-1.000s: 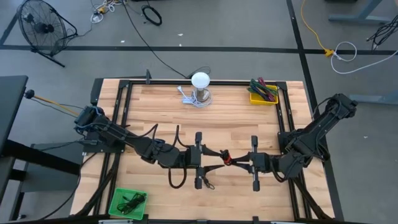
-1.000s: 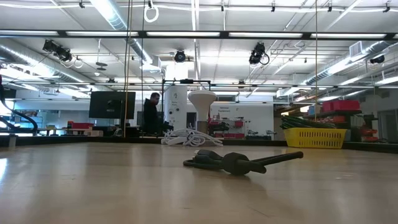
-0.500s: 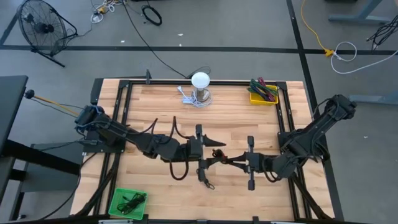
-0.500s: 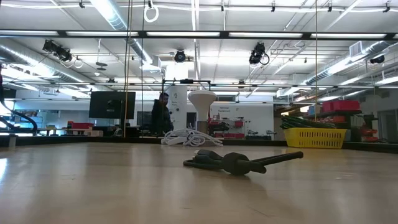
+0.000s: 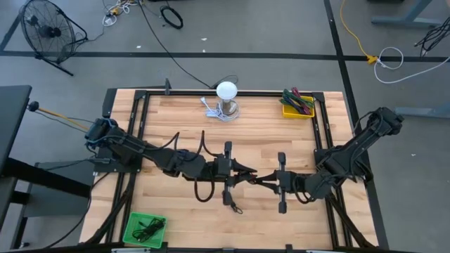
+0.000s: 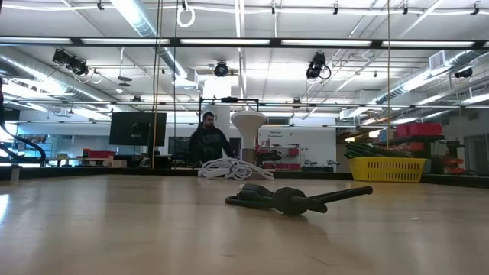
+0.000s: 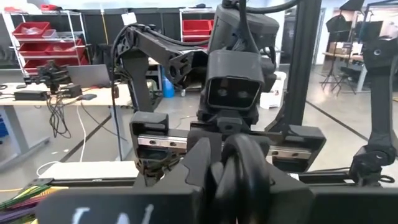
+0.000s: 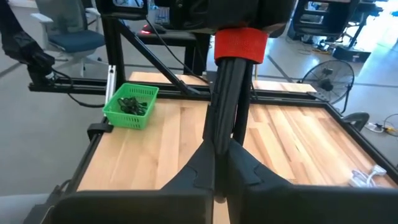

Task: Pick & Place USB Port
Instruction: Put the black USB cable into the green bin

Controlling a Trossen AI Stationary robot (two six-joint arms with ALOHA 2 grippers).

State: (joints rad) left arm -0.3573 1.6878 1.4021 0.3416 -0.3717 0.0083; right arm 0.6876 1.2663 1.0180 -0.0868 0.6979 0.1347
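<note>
- Both arms are met over the middle of the wooden table [image 5: 176,126]; the left gripper [image 5: 242,173] and the right gripper [image 5: 266,183] are pointed at each other, tip to tip.
- A dark cable with a red band [image 8: 240,42] is held between them. In the right wrist view the right fingers [image 8: 214,163] are seen pressed together on the cable just below the band.
- In the left wrist view the left fingers [image 7: 200,163] are closed around a dark looped cable end [image 7: 244,167]; the USB plug itself cannot be made out.
- The step in hand is judged to be a handover in mid-air, or a mating of two ends; which of the two cannot be told.
- A spare dark cable piece [image 6: 290,198] is left lying on the table, near the middle.
- Candidate destinations are noted: green bin [image 5: 144,228] at the near left corner, yellow tray [image 5: 298,105] at the far right.
- For a clean transfer, one grip is best kept firm until the other is confirmed; release of both at once is to be avoided.
- The arms are best kept aligned on one axis, so the cable is not bent or twisted at the band.
- Any pull apart is best made slowly; slack near the left arm could snag.
- A person [image 6: 207,143] is seen in the room beyond, well clear of the table.
</note>
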